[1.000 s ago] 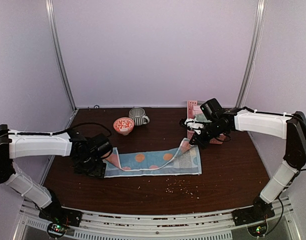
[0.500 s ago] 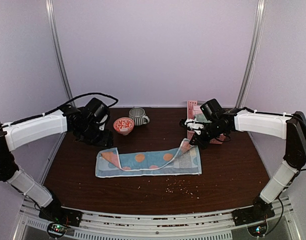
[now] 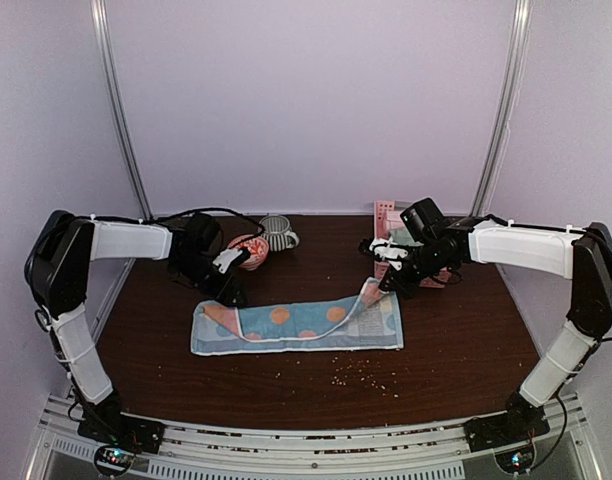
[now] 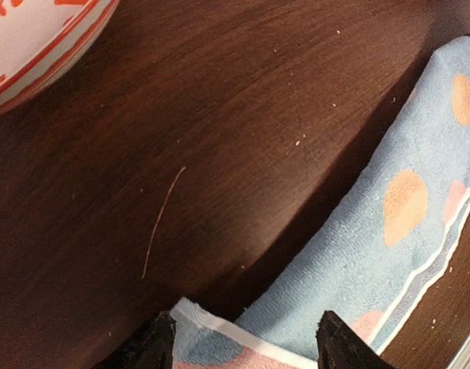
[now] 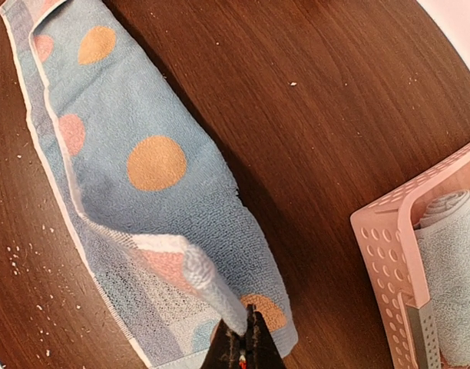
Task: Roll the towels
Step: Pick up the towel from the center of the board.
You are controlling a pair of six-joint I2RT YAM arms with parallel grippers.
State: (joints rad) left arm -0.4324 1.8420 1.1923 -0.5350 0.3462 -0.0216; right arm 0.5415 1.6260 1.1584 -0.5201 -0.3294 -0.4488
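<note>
Top view, lower middle of the frame: the dotted towel (image 3: 296, 325) lies stretched out on the dark table (image 3: 456, 350), its long axis running left to right across the picture, with one short end pointing at the left arm and the other at the right arm. The right gripper (image 5: 243, 347) is pinched tight on the far corner of the right-hand end, so that corner stands up off the wood in a little peak while the rest of the cloth lies flat. On the other side, the left gripper (image 4: 243, 344) hangs low over the left end with its jaws spread, and its fingers (image 4: 336, 340) sit on either side of the white-hemmed corner at the bottom of the wrist view. Whether they touch the cloth I cannot tell. The step looks like getting both ends in hand to square the towel before the roll starts. To do that well, I'd say the left jaws should come down over the hem and take both layers, not just the top one. Then both arms should pull gently along the long axis so the cloth is taut and free of wrinkles, and the roll should start from one short end, square to that axis, or it will cone. Mind the red-and-white bowl (image 3: 248, 250) just above the left gripper. At the upper right, the pink basket (image 5: 388, 246) holds a rolled towel (image 5: 454, 269), and crumbs (image 3: 361, 372) lie below the cloth.
</note>
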